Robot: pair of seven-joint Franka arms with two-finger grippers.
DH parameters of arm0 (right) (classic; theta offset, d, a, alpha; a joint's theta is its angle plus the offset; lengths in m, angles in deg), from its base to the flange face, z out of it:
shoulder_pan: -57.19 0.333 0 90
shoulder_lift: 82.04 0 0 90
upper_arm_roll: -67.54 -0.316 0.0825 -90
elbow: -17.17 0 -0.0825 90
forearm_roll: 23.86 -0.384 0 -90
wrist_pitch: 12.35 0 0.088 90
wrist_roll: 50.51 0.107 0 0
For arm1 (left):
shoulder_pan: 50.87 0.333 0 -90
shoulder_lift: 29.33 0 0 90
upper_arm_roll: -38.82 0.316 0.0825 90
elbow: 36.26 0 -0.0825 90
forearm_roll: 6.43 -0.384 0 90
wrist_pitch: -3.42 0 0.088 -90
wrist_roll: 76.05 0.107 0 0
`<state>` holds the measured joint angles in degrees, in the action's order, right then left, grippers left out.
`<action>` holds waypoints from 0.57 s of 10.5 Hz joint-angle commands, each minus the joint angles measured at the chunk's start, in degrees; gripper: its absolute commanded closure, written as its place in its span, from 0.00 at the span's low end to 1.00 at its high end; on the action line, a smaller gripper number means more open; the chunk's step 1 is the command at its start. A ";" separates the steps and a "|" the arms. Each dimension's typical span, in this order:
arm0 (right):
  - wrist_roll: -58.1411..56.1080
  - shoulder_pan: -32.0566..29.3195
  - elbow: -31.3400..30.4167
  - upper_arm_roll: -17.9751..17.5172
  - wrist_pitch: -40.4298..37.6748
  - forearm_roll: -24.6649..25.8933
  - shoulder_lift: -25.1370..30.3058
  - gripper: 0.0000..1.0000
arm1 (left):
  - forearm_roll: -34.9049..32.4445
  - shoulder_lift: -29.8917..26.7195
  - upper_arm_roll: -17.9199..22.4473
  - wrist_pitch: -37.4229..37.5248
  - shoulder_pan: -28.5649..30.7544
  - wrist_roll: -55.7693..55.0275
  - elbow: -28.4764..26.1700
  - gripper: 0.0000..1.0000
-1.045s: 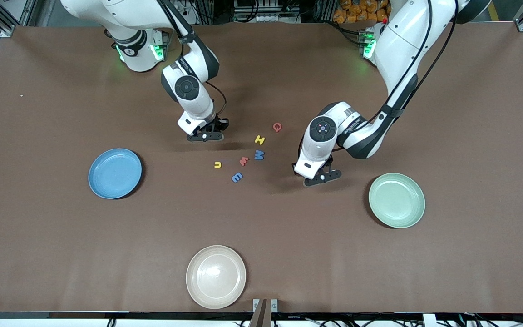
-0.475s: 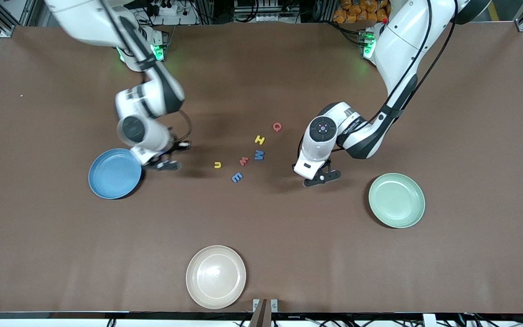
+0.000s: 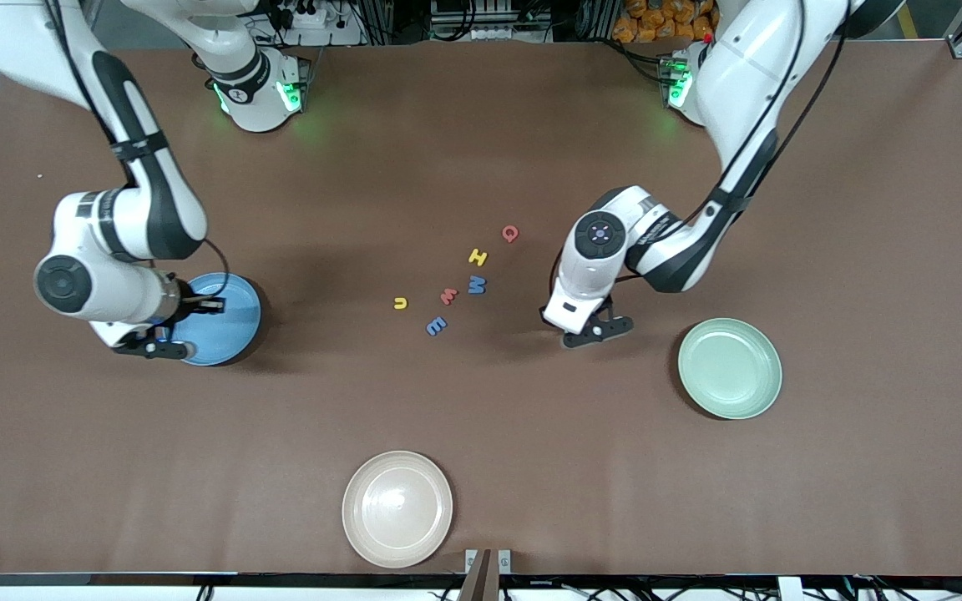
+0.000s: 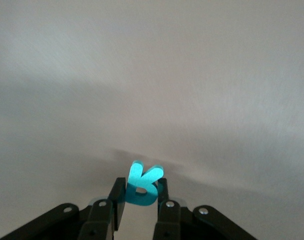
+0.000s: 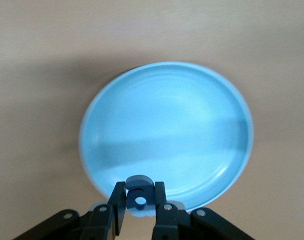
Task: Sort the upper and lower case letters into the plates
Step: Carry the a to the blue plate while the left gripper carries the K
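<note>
My right gripper (image 3: 174, 332) is over the rim of the blue plate (image 3: 230, 317), on the side toward the right arm's end. It is shut on a small blue letter (image 5: 140, 199), held on edge above the plate's rim (image 5: 166, 135). My left gripper (image 3: 596, 328) is low over the bare table between the loose letters and the pale green plate (image 3: 730, 367). It is shut on a teal letter (image 4: 142, 182). Six letters lie mid-table: red Q (image 3: 510, 233), yellow H (image 3: 478, 256), blue M (image 3: 477, 285), red w (image 3: 448, 295), yellow u (image 3: 400, 303), blue m (image 3: 437, 325).
A cream-white plate (image 3: 397, 508) sits near the table edge closest to the front camera. Both arm bases stand along the edge farthest from that camera. The table is covered in brown cloth (image 3: 865, 250).
My right arm has swung from beside the letters to the blue plate, carrying the blue letter. My left gripper has stayed almost in place.
</note>
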<state>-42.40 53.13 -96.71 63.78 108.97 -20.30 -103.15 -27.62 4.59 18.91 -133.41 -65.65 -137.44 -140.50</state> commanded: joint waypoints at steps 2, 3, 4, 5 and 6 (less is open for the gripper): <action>2.60 0.89 1.47 -1.33 0.86 0.93 -2.62 0.00 | -0.43 -8.69 -0.39 8.67 7.83 14.14 -1.05 1.00; 6.35 2.46 1.55 -1.77 -0.37 0.75 -2.18 0.00 | -0.43 -8.87 -0.39 9.65 10.89 19.14 -1.05 1.00; 12.04 5.18 1.73 -2.29 -0.47 0.66 -2.18 0.00 | -0.43 -9.05 -0.39 10.01 14.14 24.68 -1.14 1.00; 15.41 8.07 1.73 -2.56 0.32 -1.34 -2.26 0.00 | -0.43 -9.05 -0.31 10.10 16.61 30.04 -1.14 1.00; 15.88 11.15 1.64 -2.47 0.93 -4.67 -2.18 0.05 | -0.43 -8.62 -0.39 10.01 19.51 34.27 -1.05 1.00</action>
<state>-29.60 60.52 -95.54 61.39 109.98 -21.89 -105.58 -27.62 -3.78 19.20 -123.62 -49.55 -108.66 -140.76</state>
